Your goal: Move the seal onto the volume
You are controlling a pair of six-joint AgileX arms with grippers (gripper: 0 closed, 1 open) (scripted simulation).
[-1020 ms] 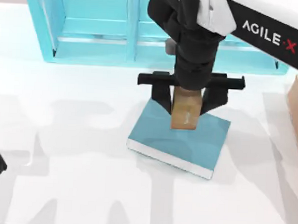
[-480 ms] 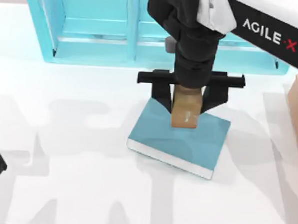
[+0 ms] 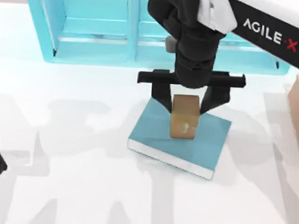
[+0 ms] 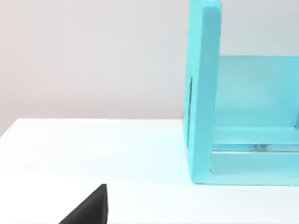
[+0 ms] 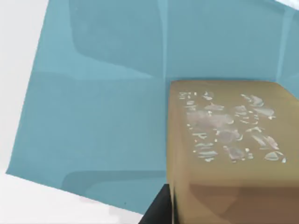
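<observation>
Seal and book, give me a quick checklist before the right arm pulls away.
1. Seal resting on the volume: ok.
2. Seal well inside the cover's edges: ok.
3. Seal upright, not tipping: ok.
4. Right gripper fingers spread clear of the seal's sides: ok in the top view, contact cannot tell.
5. Left gripper parked at the table's left edge, out of the way: ok.
6. Shelf unit behind the arm: ok.

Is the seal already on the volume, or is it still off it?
On: the seal stands upright on the volume; right gripper fingers straddle it.
</observation>
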